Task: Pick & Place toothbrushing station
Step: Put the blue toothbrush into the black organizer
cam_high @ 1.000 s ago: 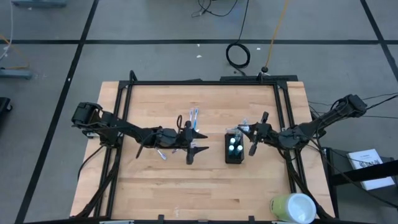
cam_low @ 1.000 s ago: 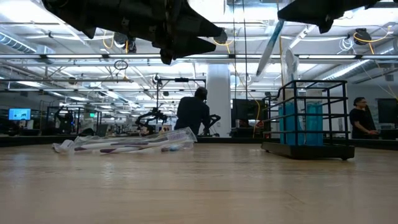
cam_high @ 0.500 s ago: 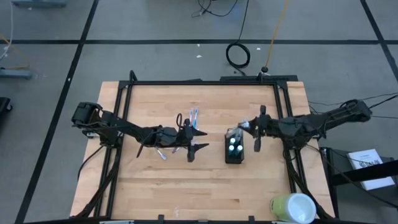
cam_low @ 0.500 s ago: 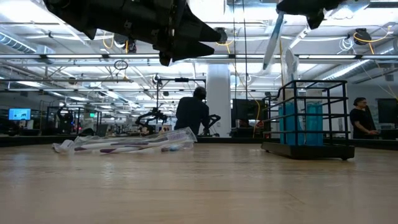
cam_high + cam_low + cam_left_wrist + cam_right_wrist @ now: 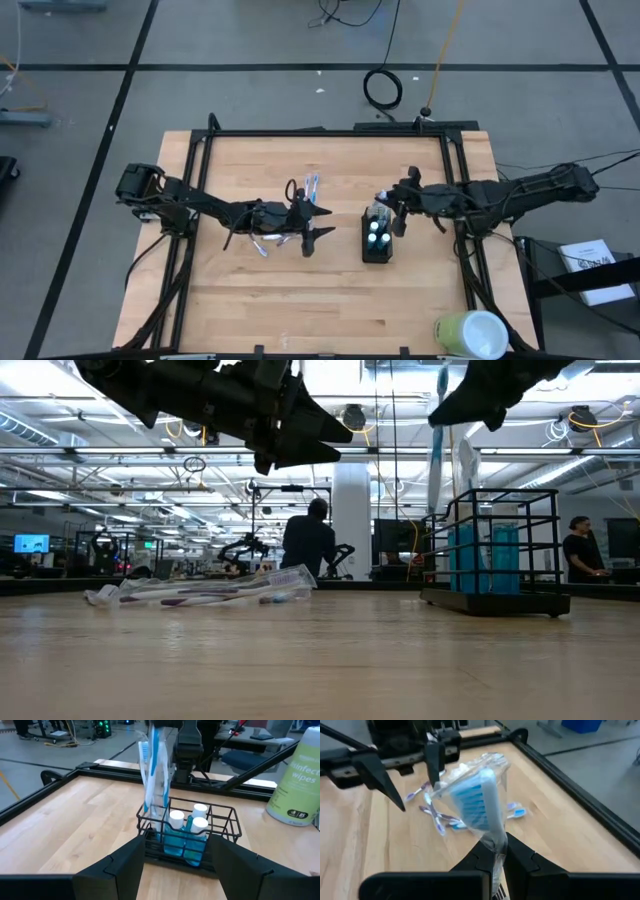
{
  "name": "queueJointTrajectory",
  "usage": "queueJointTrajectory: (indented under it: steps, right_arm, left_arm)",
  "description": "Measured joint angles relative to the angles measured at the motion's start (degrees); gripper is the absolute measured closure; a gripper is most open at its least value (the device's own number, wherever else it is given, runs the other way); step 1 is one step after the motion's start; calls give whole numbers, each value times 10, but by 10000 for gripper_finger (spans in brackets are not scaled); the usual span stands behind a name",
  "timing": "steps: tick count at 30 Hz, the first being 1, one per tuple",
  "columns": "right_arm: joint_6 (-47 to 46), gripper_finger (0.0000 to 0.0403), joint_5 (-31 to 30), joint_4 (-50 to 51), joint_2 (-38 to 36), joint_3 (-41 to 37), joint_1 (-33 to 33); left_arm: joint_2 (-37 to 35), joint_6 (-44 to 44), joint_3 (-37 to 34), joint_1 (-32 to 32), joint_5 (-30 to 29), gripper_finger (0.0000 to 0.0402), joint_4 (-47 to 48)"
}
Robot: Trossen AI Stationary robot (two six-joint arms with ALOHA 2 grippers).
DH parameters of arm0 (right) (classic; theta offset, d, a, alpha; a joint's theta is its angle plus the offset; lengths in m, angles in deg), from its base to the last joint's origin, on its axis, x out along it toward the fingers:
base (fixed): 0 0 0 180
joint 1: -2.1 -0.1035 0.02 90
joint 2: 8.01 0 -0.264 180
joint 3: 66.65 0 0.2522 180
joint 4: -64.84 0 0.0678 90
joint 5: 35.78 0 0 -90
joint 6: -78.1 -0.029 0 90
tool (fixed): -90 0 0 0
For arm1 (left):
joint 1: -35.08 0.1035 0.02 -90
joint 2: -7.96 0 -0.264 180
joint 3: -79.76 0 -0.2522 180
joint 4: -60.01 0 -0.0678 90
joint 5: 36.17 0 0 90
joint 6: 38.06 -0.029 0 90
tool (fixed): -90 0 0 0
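The black wire holder (image 5: 377,240) stands on the table with white-capped teal tubes (image 5: 187,822) in it. It also shows in the low view (image 5: 495,550). My right gripper (image 5: 397,211) is shut on a wrapped blue-and-white toothbrush (image 5: 152,770) that stands upright over the holder's far end. My left gripper (image 5: 312,230) is open and empty above the table, left of the holder. Several more toothbrushes (image 5: 310,187) lie flat on the table near it, some in wrappers (image 5: 200,593). My right gripper pinches the wrapped toothbrush's handle (image 5: 496,847) between its two fingers, below the brush head (image 5: 477,805). The fingers come from the table's right side, slanting down, and lie across the brush. The brush stands upright, head up. Its lower end (image 5: 154,815) is at the holder's far rim.
A yellow-green and white wipes cylinder (image 5: 470,333) stands at the table's near right corner. It also shows in the left wrist view (image 5: 295,775). A black frame (image 5: 320,132) runs along the table's edges. People stand in the room beyond the table (image 5: 310,545).
My right gripper has gone toward the table's left and far edges, up to the holder, still holding the toothbrush. The toothbrush has turned from slanted to upright. My left gripper has dropped a little.
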Motion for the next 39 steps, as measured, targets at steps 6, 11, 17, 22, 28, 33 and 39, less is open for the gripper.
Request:
queueJointTrajectory:
  steps: [6,11,17,22,28,33,39]
  right_arm:
    - [-12,389,12,8,42,0,12]
    - [-31,389,8,0,76,1,12]
    - [-50,389,4,-18,96,-6,12]
    - [-71,387,7,-10,97,-20,12]
    - [-64,384,12,-13,90,-21,12]
    - [-66,387,15,-10,82,-22,12]
    - [-80,358,15,-6,81,-27,12]
  left_arm:
    - [0,0,0,0,0,172,1]
    - [0,1,0,0,0,172,4]
    - [0,3,0,0,0,172,12]
    - [0,13,0,0,0,172,24]
    - [0,17,0,0,0,172,29]
    - [0,17,0,0,0,172,29]
    - [0,17,0,0,0,172,29]
